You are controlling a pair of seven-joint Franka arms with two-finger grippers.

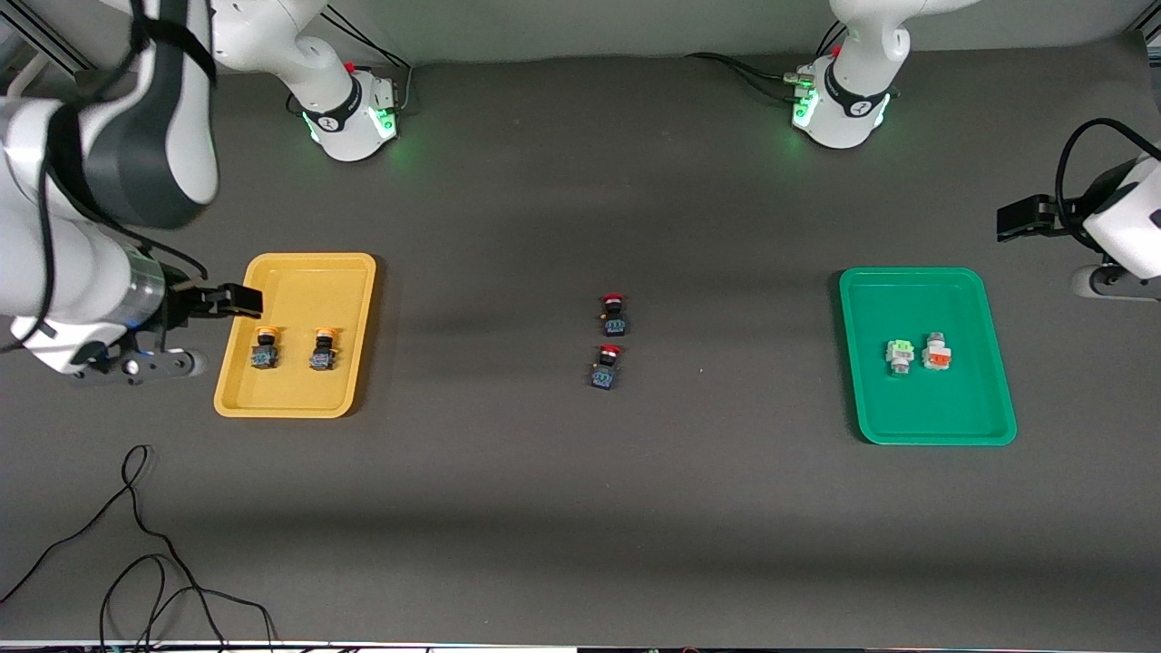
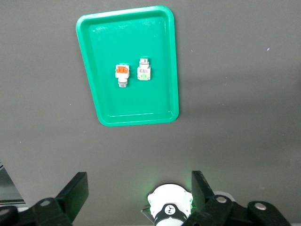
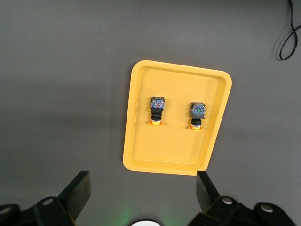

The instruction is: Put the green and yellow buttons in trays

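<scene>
You see 2 buttons in each tray (image 1: 363, 336); both grippers (image 2: 136, 188) (image 3: 143, 188) empty, fingers apart; only risk: grabbing the red buttons (image 1: 613, 313).

— Was there any writing to read on the table's things?
— None that could be made out. Each robot base (image 1: 349, 113) carried a small round emblem on its black band, too small to read as letters.
— And the trays or buttons?
— Nothing legible.
</scene>
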